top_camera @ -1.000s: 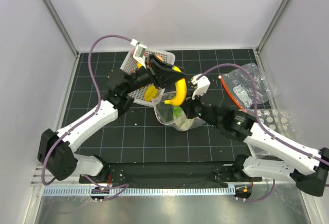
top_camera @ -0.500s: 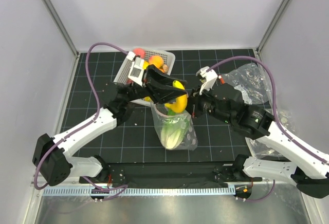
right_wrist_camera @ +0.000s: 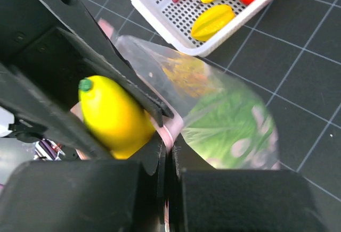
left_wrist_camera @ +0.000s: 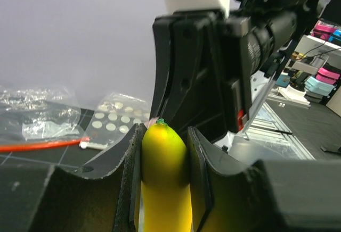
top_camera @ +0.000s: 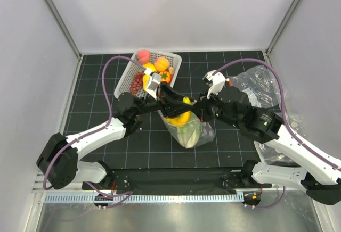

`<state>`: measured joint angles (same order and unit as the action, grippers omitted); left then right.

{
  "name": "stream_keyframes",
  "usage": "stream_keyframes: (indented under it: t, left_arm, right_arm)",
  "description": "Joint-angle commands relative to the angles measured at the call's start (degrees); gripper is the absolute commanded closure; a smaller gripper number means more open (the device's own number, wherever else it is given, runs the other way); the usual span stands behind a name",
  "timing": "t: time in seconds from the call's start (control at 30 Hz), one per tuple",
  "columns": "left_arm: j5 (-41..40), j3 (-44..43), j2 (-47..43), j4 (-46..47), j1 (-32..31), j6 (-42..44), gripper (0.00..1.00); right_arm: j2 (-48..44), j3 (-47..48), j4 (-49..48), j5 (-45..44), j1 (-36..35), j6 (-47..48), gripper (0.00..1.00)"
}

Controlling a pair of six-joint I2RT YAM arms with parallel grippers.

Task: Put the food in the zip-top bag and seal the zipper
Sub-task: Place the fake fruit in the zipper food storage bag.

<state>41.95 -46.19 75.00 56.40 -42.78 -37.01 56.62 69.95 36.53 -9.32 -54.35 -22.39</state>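
Yellow banana (left_wrist_camera: 162, 179) clamped in my left gripper (left_wrist_camera: 164, 136); right wrist view alone shows my right gripper (right_wrist_camera: 169, 152) pinching the zip-top bag (right_wrist_camera: 154, 56) rim, cabbage (right_wrist_camera: 224, 125) inside at 3 o'clock

- The banana (left_wrist_camera: 162, 189) is gleaming as smooth, glossy yellow plastic.
- The zip-top bag (right_wrist_camera: 234, 131) is showing thin, clear, crinkled film, shining in places.
- The basket (right_wrist_camera: 170, 16) is looking like white perforated plastic.
- The table (top_camera: 88, 99) is wearing a matt black gridded mat.

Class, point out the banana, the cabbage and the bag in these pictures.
banana (left_wrist_camera: 162, 179): left wrist view, middle of its body.
cabbage (right_wrist_camera: 224, 128): right wrist view, green leaf.
bag (right_wrist_camera: 154, 56): right wrist view, clear upper wall.
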Motion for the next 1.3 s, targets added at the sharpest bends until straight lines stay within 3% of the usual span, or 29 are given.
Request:
stream_keyframes:
  t: [0.0, 0.07, 0.17, 0.23, 0.3, 0.33, 0.37, 0.8, 0.93, 1.03, 1.17, 1.27]
  left_arm:
    - [-2.7, 3.7, 1.7, 5.5, 0.0, 2.5, 1.0]
    - [-2.6, 5.4, 2.2, 7.7, 0.1, 3.1, 0.96]
    - [-0.8, 6.0, 3.2, 8.1, 0.0, 2.9, 0.77]
    - [0.1, 6.1, 3.7, 8.1, 0.0, 2.7, 0.73]
    - [0.5, 5.9, 4.0, 7.8, 0.0, 1.4, 0.56]
    - [0.2, 5.8, 3.9, 7.3, 0.0, 1.0, 0.44]
    - [-0.7, 5.7, 3.6, 5.7, 0.0, 0.7, 0.01]
    - [-11.5, -2.9, -5.7, -19.9, 0.0, 6.3, 0.0]
    - [-16.2, -9.4, -7.4, -36.0, 0.0, 10.3, 0.0]
    - [-24.2, -14.9, -8.7, -47.3, 0.0, 14.1, 0.0]
    - [-46.7, -20.9, -8.2, -59.3, 0.8, 15.0, 0.0]
    - [-49.6, -25.6, -6.4, -65.4, 3.8, 13.7, 0.0]
  right_arm:
    - [-1.8, 3.8, -5.5, 1.8, -0.7, -0.8, 0.99]
    - [-1.7, 4.3, -4.7, 0.8, -0.7, -1.2, 0.99]
    - [-1.5, 5.4, -2.6, -1.7, -0.7, -2.0, 0.99]
    - [-1.2, 5.6, -2.3, -2.3, -0.8, -1.7, 0.99]
    - [-0.6, 5.6, -2.0, -3.2, -0.7, -1.5, 0.99]
    - [-0.5, 5.5, -1.9, -3.4, -0.7, -1.3, 0.99]
    - [-0.3, 5.0, -2.3, -3.9, -0.7, -1.1, 0.99]
    - [-2.3, -2.0, -7.8, -16.4, -0.6, 1.6, 0.99]
    - [-3.4, -3.6, -9.2, -17.7, -0.6, 2.3, 0.99]
    - [-4.4, -5.9, -11.7, -18.8, -0.6, 3.1, 0.99]
    - [-6.0, -11.1, -18.3, -24.3, -0.6, 4.7, 0.99]
    - [-6.3, -11.3, -18.3, -28.8, -0.6, 5.4, 0.99]
